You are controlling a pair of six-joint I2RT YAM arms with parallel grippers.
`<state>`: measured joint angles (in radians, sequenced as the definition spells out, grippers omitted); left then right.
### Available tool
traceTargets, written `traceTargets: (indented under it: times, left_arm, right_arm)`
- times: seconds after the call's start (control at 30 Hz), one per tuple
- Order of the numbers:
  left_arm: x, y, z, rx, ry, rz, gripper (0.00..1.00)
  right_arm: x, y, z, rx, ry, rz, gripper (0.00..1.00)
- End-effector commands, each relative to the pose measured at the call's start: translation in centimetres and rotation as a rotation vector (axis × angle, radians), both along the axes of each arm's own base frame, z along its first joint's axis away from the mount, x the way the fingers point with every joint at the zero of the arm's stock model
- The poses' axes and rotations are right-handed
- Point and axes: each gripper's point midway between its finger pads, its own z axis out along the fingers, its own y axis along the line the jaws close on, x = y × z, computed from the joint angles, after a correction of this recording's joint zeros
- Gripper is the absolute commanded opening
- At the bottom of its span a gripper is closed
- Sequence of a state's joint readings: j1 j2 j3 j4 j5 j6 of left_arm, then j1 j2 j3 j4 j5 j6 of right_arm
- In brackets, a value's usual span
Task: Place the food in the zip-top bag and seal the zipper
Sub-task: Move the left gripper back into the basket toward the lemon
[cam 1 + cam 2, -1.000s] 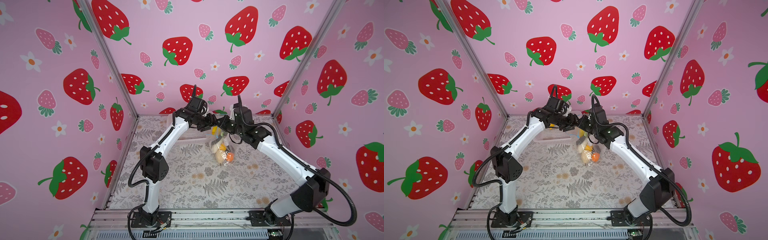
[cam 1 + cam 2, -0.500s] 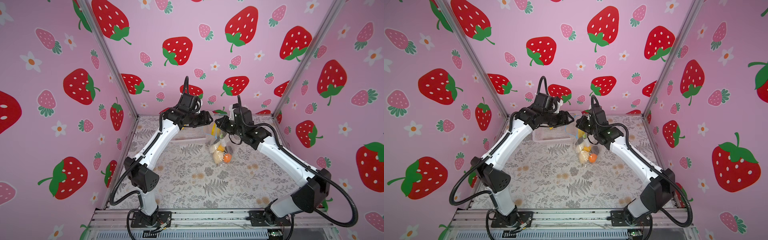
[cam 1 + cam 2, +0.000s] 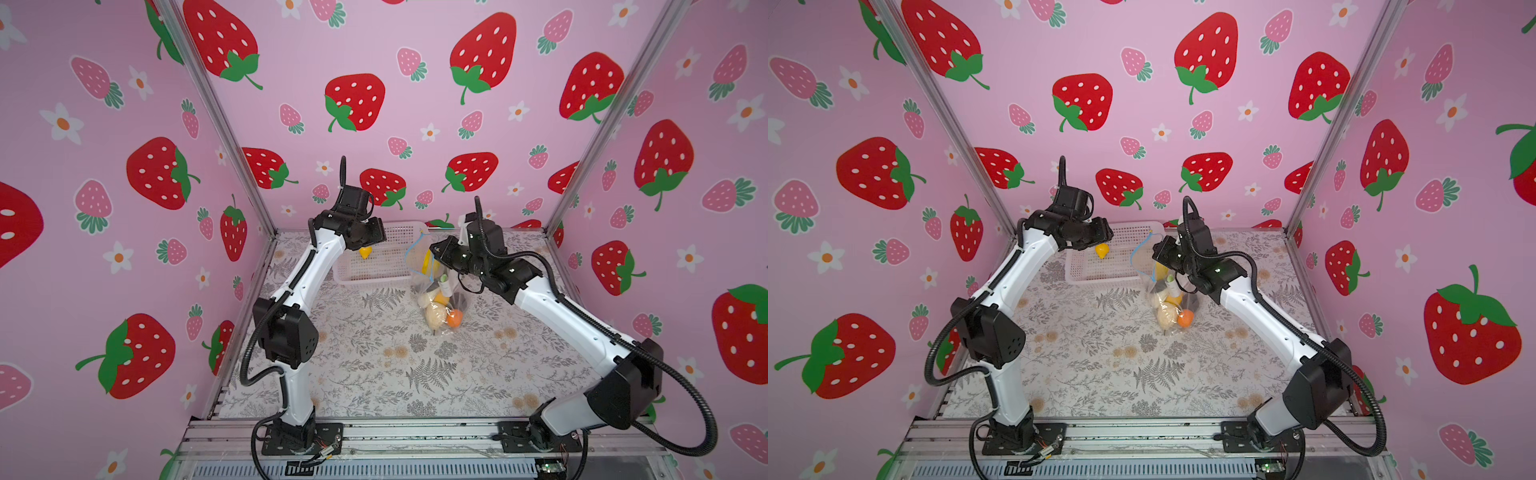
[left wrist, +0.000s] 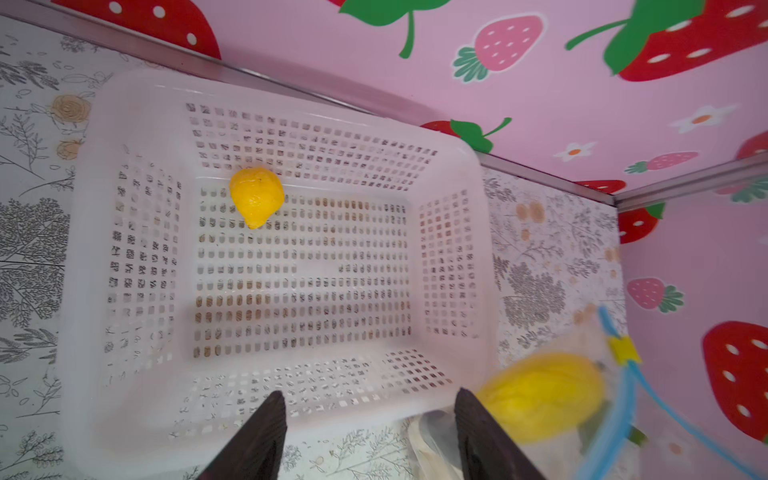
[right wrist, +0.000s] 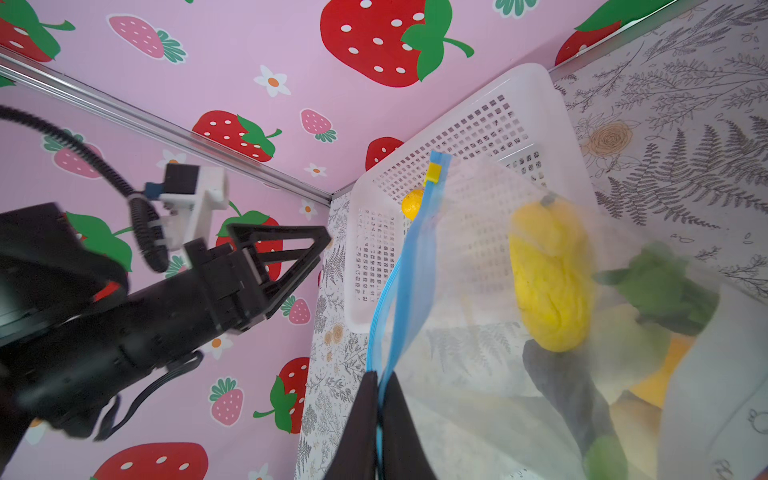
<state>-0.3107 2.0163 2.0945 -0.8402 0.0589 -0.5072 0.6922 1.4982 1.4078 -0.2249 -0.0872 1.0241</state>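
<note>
Pink strawberry walls (image 3: 395, 41) are enclosing a fern-print mat (image 3: 374, 357). Beside the basket (image 3: 374, 279), the clear zip-top bag (image 3: 432, 286) is hanging, bulging with food (image 3: 435, 316) — right gripper (image 5: 379, 376) pinching its blue zipper (image 5: 415, 257), left gripper (image 4: 369, 395) hovering spread over the basket.

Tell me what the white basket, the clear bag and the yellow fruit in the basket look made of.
White basket: moulded rigid plastic, semi-matte, with a grid of holes.
Clear bag: thin plastic film, crinkled and see-through, with a light-blue zipper strip.
Yellow fruit: probably a plastic or foam toy, with dimpled matte skin.
</note>
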Motion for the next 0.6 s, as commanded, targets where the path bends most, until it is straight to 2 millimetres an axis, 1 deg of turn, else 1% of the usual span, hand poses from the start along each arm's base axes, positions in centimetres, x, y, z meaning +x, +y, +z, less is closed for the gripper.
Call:
traceTargets:
  times: [0.0, 0.13, 0.27, 0.33, 0.47, 0.57]
  left_arm:
    - [2.4, 2.1, -1.0, 0.099, -0.001, 0.054, 0.68]
    - [5.2, 3.3, -4.0, 0.165, 0.036, 0.091, 0.68]
    - [7.3, 3.9, -5.5, 0.208, 0.0, 0.122, 0.68]
    - [8.6, 4.3, -6.1, 0.203, -0.031, 0.145, 0.67]
    - [10.2, 4.2, -8.2, 0.17, -0.039, 0.164, 0.67]
    - [11.0, 4.0, -10.1, 0.174, -0.025, 0.163, 0.67]
  right_arm:
    - [-0.7, -0.3, 1.8, 0.035, -0.035, 0.0, 0.08]
    - [-0.5, -0.3, 1.5, 0.027, -0.034, 0.003, 0.08]
    - [-0.4, 0.0, 1.1, 0.025, -0.031, 0.01, 0.08]
    - [-0.4, 0.1, 0.5, 0.026, -0.026, 0.011, 0.08]
    - [-0.3, 0.2, -0.6, 0.019, -0.006, 0.013, 0.08]
    - [-0.2, 0.3, -0.9, 0.013, -0.004, 0.011, 0.08]
